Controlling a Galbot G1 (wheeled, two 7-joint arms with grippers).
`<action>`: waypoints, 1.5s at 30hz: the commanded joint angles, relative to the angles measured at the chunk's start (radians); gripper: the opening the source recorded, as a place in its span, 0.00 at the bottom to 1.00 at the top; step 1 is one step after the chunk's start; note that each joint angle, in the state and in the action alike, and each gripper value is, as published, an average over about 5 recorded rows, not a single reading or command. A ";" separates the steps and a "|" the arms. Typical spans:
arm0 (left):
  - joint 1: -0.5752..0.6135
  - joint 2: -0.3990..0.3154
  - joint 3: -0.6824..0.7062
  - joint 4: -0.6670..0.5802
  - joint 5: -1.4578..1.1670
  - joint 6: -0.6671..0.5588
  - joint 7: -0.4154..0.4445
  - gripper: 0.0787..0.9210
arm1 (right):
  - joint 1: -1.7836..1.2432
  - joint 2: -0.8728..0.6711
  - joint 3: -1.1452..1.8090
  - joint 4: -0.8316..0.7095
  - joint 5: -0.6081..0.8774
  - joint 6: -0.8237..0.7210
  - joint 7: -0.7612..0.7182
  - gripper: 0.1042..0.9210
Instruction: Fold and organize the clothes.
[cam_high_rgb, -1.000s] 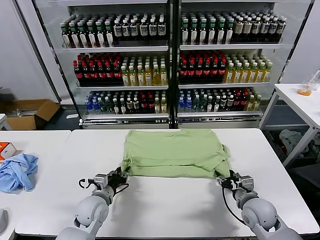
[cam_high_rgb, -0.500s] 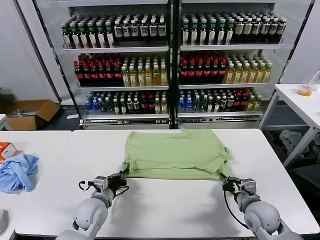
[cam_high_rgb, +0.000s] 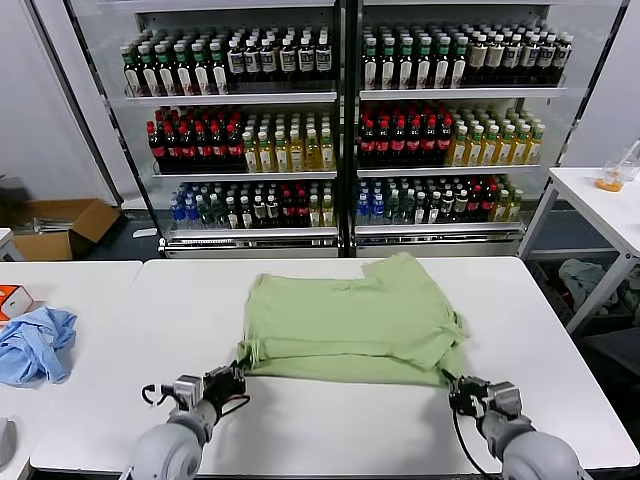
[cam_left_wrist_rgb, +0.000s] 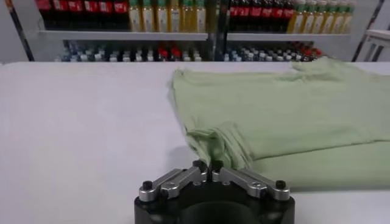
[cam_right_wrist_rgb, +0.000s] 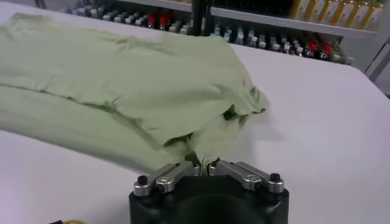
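The light green polo shirt (cam_high_rgb: 352, 318) lies folded on the white table (cam_high_rgb: 330, 430), its print and buttons hidden. My left gripper (cam_high_rgb: 236, 374) is shut on the shirt's near left corner; in the left wrist view the gripper (cam_left_wrist_rgb: 208, 167) pinches a bunched fold of the shirt (cam_left_wrist_rgb: 280, 115). My right gripper (cam_high_rgb: 460, 385) is shut on the near right corner; in the right wrist view the gripper (cam_right_wrist_rgb: 203, 163) clamps a hanging fold of the shirt (cam_right_wrist_rgb: 122, 73). Both grippers sit low near the table's front edge.
A smaller light blue cloth (cam_high_rgb: 36, 342) and an orange box (cam_high_rgb: 12, 298) lie on the left table. Drink coolers (cam_high_rgb: 340, 120) stand behind the table. A cardboard box (cam_high_rgb: 60, 226) is on the floor at far left. Another white table (cam_high_rgb: 610, 205) stands at right.
Both grippers have pulled back toward the table's front edge, dragging the shirt's near edge with them. The shirt has slid nearer and its far right corner has shifted.
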 joint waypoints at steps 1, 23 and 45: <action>0.296 0.001 -0.053 -0.265 0.038 -0.003 0.003 0.02 | -0.226 -0.052 0.069 0.155 -0.054 0.010 -0.005 0.06; 0.413 0.040 -0.197 -0.387 0.036 0.022 0.007 0.04 | -0.323 -0.118 0.208 0.286 -0.118 0.045 -0.063 0.28; -0.253 0.135 -0.018 0.087 -0.237 -0.008 -0.124 0.78 | 0.735 -0.022 -0.299 -0.304 0.256 -0.001 0.113 0.88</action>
